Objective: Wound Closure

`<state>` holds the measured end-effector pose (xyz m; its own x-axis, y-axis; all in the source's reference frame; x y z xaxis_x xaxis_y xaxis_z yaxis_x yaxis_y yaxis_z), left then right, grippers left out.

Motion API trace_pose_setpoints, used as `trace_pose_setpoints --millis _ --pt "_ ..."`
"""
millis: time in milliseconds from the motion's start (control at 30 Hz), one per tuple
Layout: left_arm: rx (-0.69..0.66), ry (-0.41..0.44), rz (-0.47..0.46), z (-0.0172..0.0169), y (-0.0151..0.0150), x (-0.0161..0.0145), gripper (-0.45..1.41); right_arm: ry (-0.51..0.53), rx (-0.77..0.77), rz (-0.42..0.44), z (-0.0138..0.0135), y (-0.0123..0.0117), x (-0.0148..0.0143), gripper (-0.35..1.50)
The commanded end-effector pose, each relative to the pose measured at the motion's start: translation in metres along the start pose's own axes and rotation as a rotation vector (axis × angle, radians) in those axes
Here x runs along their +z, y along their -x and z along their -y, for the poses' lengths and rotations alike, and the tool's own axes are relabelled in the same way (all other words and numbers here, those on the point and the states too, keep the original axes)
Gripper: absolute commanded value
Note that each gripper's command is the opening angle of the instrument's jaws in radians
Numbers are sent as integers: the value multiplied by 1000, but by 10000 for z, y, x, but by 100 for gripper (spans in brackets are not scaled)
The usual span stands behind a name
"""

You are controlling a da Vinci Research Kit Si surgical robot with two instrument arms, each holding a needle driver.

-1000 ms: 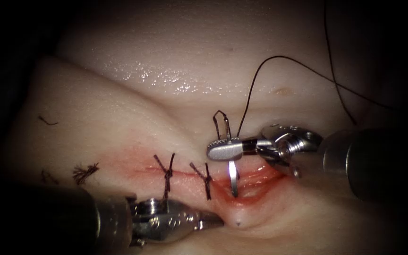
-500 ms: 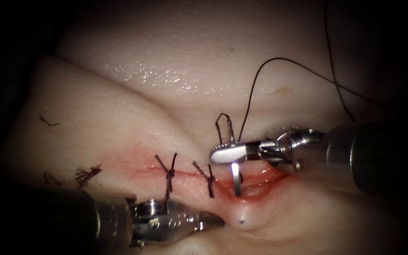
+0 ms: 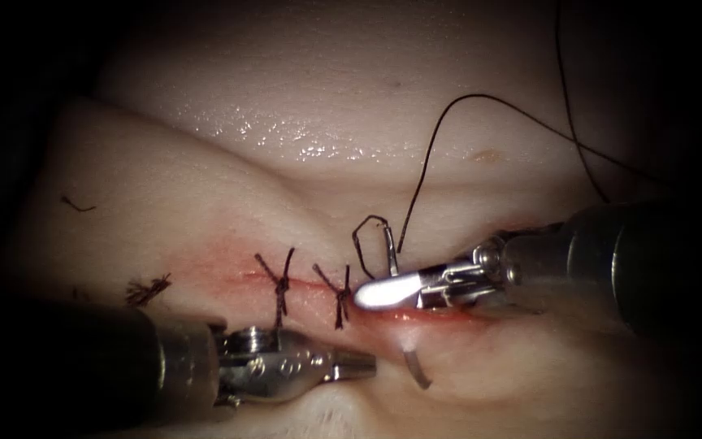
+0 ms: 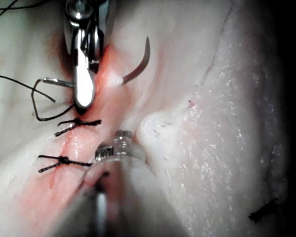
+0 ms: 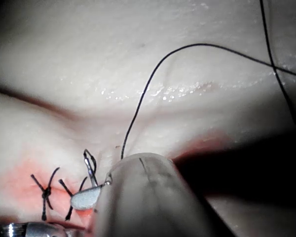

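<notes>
Since a second ago the needle (image 3: 418, 367) tip has come out through the near lip. Two stitches (image 3: 310, 284) close the cut's left; its right gapes. Left tool (image 3: 357, 368), closed, grips nothing beside the tip; right tool (image 3: 385, 290) clamps the needle's tail.

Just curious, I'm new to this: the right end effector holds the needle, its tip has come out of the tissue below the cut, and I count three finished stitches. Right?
Not quite. The endoscope view shows two stitches, not three. The rest holds: right end effector grips the needle, tip out of the tissue.
</notes>
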<state>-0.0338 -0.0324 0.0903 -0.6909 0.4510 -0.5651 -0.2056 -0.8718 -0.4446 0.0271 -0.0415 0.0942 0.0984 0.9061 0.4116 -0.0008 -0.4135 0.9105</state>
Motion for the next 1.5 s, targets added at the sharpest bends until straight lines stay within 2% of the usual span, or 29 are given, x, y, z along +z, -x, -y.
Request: trace_pose_setpoints --millis 33,267,367,433,467,500,567,667,800,1033,1167,1367,1500 --pt "0 2 0 -3 1 8 -45 0 14 1 -7 -2 10 -35" --pt "0 2 0 -4 1 7 -45 13 65 -14 -5 -4 12 -35" --pt "-1 4 0 -7 0 5 -45 32 68 -63 -8 -12 10 -35" --pt "-10 8 -1 -11 -3 1 -45 -10 54 -104 -10 -20 8 -28" --pt "0 9 -1 -14 -5 -1 -45 -53 49 -131 -12 -24 5 41" --pt "15 10 -4 -17 -7 -4 -45 -65 49 -142 -13 -27 4 80" --pt "62 -1 -42 -27 -19 -13 -45 -59 3 -167 -15 -37 -2 127" --pt "148 -34 -113 -37 -40 -25 -20 -48 -41 -191 -17 -50 -13 132" --pt "191 -52 -148 -35 -51 -29 -8 -36 -60 -209 -18 -59 -27 132" --pt "233 -91 -170 -22 -60 -22 25 -6 -101 -242 -19 -76 -68 130" --pt "234 -101 -172 -20 -57 -20 32 3 -113 -250 -20 -77 -82 127" --pt "219 -121 -186 -14 -62 -26 56 9 -136 -248 -20 -75 -92 123" --pt "209 -131 -203 -10 -67 -29 57 10 -139 -251 -23 -73 -92 122"
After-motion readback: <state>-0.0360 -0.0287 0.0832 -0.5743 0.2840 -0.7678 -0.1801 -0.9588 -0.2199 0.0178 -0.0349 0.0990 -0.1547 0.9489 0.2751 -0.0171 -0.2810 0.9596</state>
